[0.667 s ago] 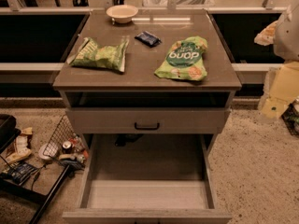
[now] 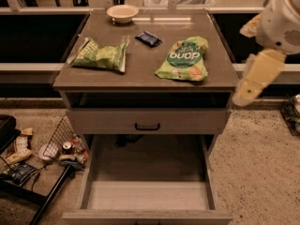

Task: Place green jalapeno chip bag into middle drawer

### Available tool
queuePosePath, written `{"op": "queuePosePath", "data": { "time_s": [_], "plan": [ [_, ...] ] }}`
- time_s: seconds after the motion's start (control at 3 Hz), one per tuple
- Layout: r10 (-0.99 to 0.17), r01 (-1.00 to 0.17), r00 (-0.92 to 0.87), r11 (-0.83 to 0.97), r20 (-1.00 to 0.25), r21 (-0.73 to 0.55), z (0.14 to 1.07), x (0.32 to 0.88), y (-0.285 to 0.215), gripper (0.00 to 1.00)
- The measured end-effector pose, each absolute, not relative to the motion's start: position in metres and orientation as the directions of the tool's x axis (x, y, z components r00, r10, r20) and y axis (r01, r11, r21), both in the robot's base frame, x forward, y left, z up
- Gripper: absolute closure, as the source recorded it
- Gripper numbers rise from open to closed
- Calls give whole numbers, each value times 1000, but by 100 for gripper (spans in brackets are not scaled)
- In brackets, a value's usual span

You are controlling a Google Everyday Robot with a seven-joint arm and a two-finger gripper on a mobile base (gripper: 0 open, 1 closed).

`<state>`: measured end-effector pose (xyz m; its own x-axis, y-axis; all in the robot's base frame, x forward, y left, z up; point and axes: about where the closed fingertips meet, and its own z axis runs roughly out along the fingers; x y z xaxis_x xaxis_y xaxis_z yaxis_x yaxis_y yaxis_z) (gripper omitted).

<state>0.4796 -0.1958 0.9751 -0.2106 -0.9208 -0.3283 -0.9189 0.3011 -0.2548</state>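
Note:
The green jalapeno chip bag (image 2: 100, 55), pale green with white stripes, lies flat on the left of the cabinet top (image 2: 140, 74). The middle drawer (image 2: 87, 182) is pulled fully out below, its pale floor bare. My gripper (image 2: 246, 93) hangs in the air at the right, beside the cabinet's right front corner. It is well above the top, far from the bag, and touches nothing.
A brighter green bag with white lettering (image 2: 183, 60) lies on the right of the top. A small dark packet (image 2: 148, 38) and a white bowl (image 2: 122, 12) are at the back. A closed drawer front with a black handle (image 2: 147, 125) sits above the open drawer. A wire basket and clutter (image 2: 61, 149) lie on the floor at left.
My arm and gripper have shifted a little left, closer to the cabinet's right side. The bags and the drawer have not moved.

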Motion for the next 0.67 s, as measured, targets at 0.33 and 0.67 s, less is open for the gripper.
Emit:
{"op": "queuePosePath", "data": {
  "time_s": [0.33,0.67],
  "plan": [
    [-837,-899,-195,361,-512,-247,978,539,-157,0],
    [-749,-881,-184,412,-636,-232,984,583,-123,0]
  ]
}}
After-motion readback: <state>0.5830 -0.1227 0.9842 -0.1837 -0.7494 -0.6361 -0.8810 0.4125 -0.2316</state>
